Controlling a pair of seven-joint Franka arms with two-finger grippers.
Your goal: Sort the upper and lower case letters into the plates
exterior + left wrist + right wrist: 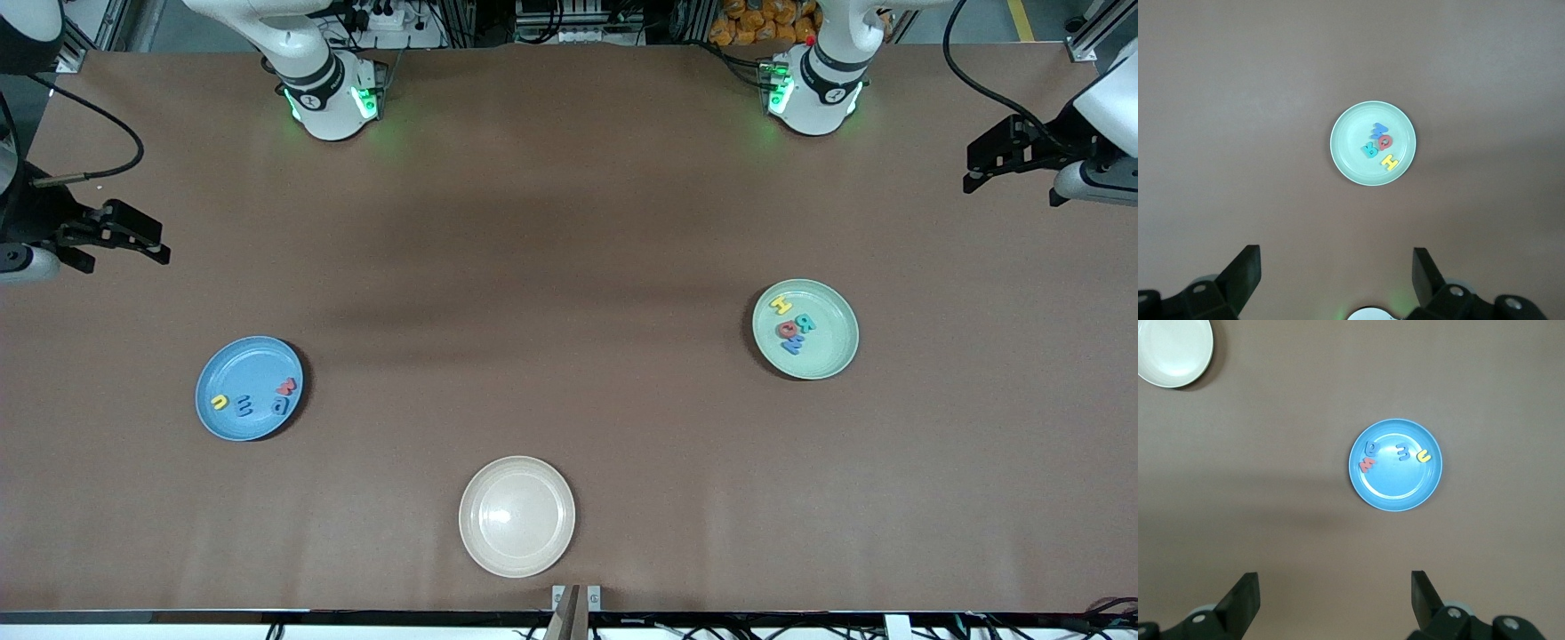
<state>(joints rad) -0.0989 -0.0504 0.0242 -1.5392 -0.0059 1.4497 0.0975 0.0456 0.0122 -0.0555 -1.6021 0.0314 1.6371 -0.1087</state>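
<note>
The blue plate (244,364) lies toward the right arm's end of the table and holds several small letters, among them a red one (286,387) and a yellow one (219,404). The pale green plate (831,342) lies toward the left arm's end and holds several letters, including a yellow one (781,305) and a red one (788,331). My right gripper (163,245) hangs open and empty over the table's edge at its own end, looking down on the blue plate (1395,487). My left gripper (971,169) hangs open and empty at its end, with the green plate (1355,137) below it.
A cream-white round plate (516,542) with nothing in it sits near the table's front edge, about midway between the two arms. It also shows at a corner of the right wrist view as the cream plate (1171,353). Brown tabletop stretches between the plates.
</note>
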